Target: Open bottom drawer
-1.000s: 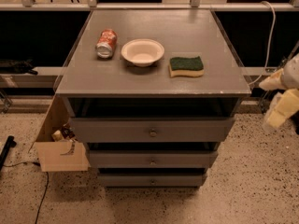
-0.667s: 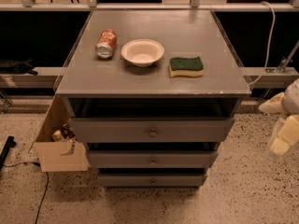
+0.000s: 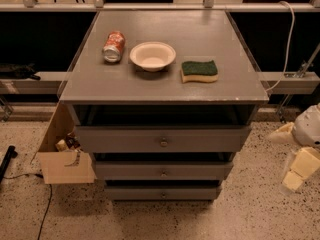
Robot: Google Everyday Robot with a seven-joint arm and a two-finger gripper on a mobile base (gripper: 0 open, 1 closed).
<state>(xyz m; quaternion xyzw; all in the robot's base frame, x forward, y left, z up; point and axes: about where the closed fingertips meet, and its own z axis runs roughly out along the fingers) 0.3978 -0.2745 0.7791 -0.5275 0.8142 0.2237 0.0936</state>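
Cream end effector [image 3: 299, 170] hung right of the narrow grey bottom drawer [image 3: 162, 192], fully open. Stacked knobs [image 3: 163, 173] invited a wrong grab.

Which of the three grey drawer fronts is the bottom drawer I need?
Find the grey flat-topped cabinet at centre, with the cream gripper low to its right, apart from it. Run down its three grey drawer fronts to the lowest, just above the speckled floor: the bottom drawer. It is the narrowest and shallowest, with a small round knob.
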